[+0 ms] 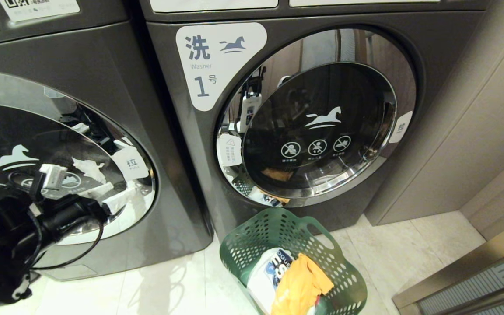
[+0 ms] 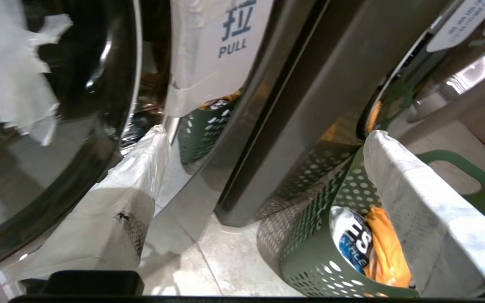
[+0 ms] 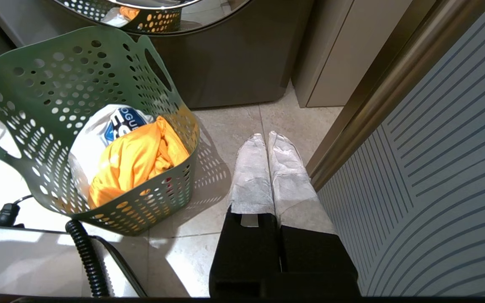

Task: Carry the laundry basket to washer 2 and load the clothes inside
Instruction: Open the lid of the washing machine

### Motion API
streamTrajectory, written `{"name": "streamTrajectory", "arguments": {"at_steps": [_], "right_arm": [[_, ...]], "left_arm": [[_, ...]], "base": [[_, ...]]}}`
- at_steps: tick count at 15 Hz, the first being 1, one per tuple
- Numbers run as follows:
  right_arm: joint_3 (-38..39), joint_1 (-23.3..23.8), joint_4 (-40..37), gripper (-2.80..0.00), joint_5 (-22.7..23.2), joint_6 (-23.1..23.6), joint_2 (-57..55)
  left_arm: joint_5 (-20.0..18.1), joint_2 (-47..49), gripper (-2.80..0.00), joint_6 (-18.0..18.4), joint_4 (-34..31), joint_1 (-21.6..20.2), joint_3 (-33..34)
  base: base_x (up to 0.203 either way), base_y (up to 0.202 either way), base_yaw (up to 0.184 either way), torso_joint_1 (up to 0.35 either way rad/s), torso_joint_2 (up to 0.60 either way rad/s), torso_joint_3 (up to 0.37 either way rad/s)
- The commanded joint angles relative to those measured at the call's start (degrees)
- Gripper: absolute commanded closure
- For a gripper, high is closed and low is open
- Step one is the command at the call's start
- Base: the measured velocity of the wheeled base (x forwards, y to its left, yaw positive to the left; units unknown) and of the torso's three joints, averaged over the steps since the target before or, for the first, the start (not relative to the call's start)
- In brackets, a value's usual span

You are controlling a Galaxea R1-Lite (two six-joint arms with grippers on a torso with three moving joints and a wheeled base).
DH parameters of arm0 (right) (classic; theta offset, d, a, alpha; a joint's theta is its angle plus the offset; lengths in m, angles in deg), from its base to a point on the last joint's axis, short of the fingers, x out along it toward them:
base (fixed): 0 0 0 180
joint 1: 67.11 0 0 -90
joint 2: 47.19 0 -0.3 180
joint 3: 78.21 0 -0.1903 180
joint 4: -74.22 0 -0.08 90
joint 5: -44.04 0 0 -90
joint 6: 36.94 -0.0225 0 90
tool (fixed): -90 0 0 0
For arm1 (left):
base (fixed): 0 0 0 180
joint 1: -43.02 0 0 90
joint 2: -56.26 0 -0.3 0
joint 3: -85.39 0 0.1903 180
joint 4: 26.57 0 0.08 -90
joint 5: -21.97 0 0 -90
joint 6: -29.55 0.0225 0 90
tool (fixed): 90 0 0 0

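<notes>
A shared laundry room: numbered front-load washers (image 1: 278,118) side by side on tiled floor (image 1: 392,253).

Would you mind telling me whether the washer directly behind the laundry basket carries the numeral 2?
No: the washer behind the laundry basket has a white label showing the numeral 1.

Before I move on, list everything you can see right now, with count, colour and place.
laundry basket: one, dark green, on the floor before the washer labelled 1.
clothes: an orange garment and a white one with blue print, in the basket.
washer labelled 1: one, dark grey, chrome-rimmed door shut, centre of head view.
second washer: one, dark grey, left of it, door shut; number not visible.
PULL tag: one, white, on the left washer's door rim.
beige panel: right of the washers.
floor: pale tiles.
left gripper: fingers open, at the left washer's door edge.
right gripper: shut, hanging over the floor beside the basket.
</notes>
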Motion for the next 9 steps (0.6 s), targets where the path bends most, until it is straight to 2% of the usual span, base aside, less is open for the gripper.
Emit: {"name": "streamTrajectory", "arguments": {"at_steps": [1,4,5,7,9], "right_arm": [[-0.01,-0.03,-0.05,0.00,0.03,0.06,-0.09],[-0.05,-0.01,-0.05,0.00,0.03,0.06,-0.09],[-0.06,0.02,-0.05,0.00,0.03,0.06,-0.09],[0.00,-0.06,-0.05,0.00,0.03,0.05,-0.09],[0.00,0.02,-0.05,0.00,0.03,0.06,-0.09]], "left_arm": [[-1.11,1.99,-2.80,-0.13,0.53,0.04,-1.50],[-1.88,2.39,-2.80,0.38,0.53,0.67,-3.09],[-1.71,2.48,-2.80,1.56,0.53,0.67,-3.09],[-1.59,2.64,-2.80,6.22,0.53,0.72,-3.23],[-1.62,2.81,-2.80,7.04,0.53,1.43,-5.16]], "base": [[0.000,0.000,0.000,0.000,0.00,0.000],[0.000,0.000,0.000,0.000,0.00,0.000],[0.000,0.000,0.000,0.000,0.00,0.000],[0.000,0.000,0.000,0.000,0.00,0.000],[0.000,0.000,0.000,0.000,0.00,0.000]]}}
